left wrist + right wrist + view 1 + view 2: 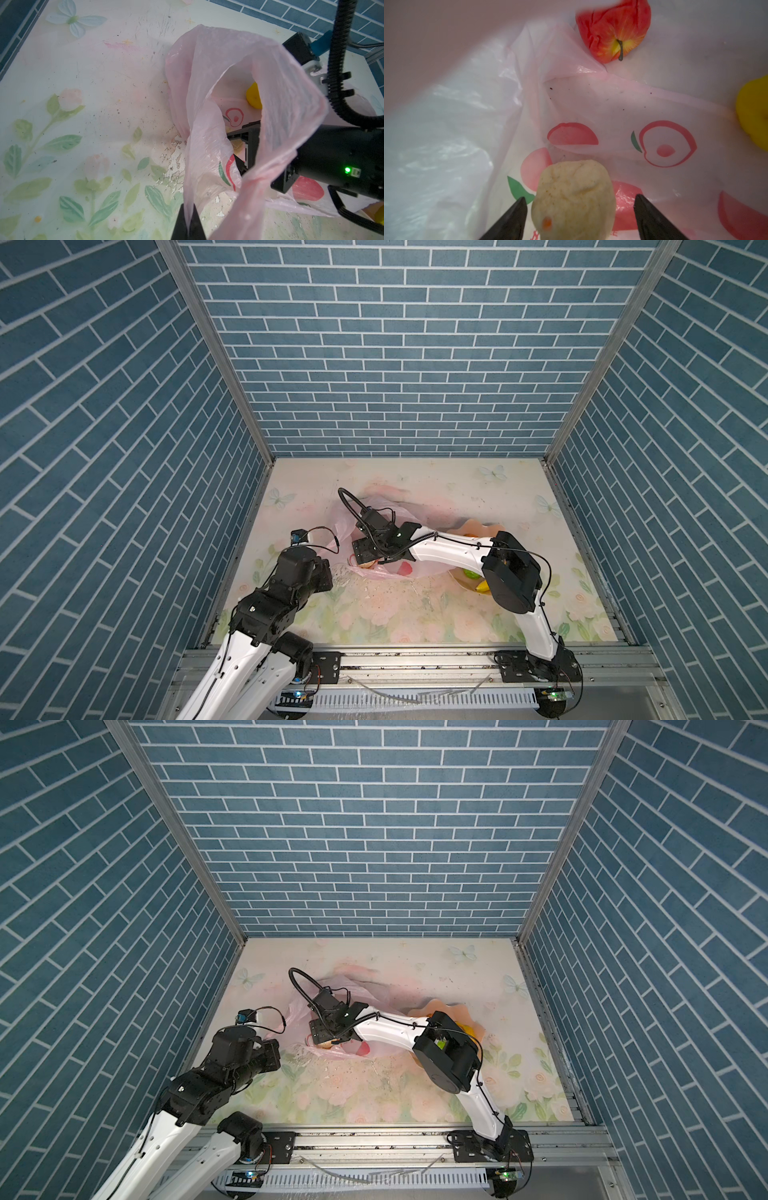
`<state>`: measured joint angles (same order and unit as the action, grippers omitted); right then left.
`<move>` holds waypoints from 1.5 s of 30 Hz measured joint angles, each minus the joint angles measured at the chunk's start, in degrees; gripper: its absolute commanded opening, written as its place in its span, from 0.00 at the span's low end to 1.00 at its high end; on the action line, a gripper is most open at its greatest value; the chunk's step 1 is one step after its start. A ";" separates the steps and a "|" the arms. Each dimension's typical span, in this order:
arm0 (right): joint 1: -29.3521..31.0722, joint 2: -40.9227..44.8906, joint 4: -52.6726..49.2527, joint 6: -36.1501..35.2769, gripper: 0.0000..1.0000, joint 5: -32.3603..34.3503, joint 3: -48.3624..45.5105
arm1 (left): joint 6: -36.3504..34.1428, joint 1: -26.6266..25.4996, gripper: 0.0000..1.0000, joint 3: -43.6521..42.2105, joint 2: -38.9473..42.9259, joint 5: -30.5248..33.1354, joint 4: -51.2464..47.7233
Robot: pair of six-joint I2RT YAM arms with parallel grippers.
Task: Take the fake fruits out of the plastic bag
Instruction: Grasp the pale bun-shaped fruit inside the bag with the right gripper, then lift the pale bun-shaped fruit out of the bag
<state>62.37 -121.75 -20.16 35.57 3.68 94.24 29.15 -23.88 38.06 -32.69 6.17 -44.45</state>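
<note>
Both released right jaws flank the cream-white lumpy fruit; I risk pinching the thin pink plastic bag my left jaws clench at its eight o'clock.

Floral-print bench, surface scuffed & flaking nr centre, carries a thin translucent pale pink plastic bag mid-bench, w/ a peach-coloured scalloped bowl just beside it, right side.
</note>
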 measured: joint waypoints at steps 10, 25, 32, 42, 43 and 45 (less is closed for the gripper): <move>-0.50 -2.36 0.11 0.20 0.63 -0.94 0.02 | 0.00 0.00 0.03 -1.07 0.02 -0.24 0.50; -1.70 -1.64 0.42 -0.07 0.23 -1.14 -0.07 | 0.22 0.00 0.03 -2.45 0.35 -0.26 1.92; -1.79 1.70 0.42 -0.98 0.17 -0.83 -0.07 | 0.26 0.00 0.03 -2.97 1.25 -0.24 2.25; -1.86 7.78 -0.70 -1.84 0.15 -1.84 -1.27 | 0.44 0.00 0.03 -2.99 1.22 -0.13 2.51; -1.86 8.96 -1.29 -2.10 0.15 -2.14 -1.62 | 0.44 0.00 0.03 -2.99 1.11 0.00 2.71; -1.86 11.52 -2.51 -2.73 0.15 -2.80 -2.40 | 0.44 0.00 0.03 -2.99 0.85 0.22 3.13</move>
<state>60.51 -110.24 -22.68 32.84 0.89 91.83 29.58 -23.88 35.07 -31.83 6.39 -41.32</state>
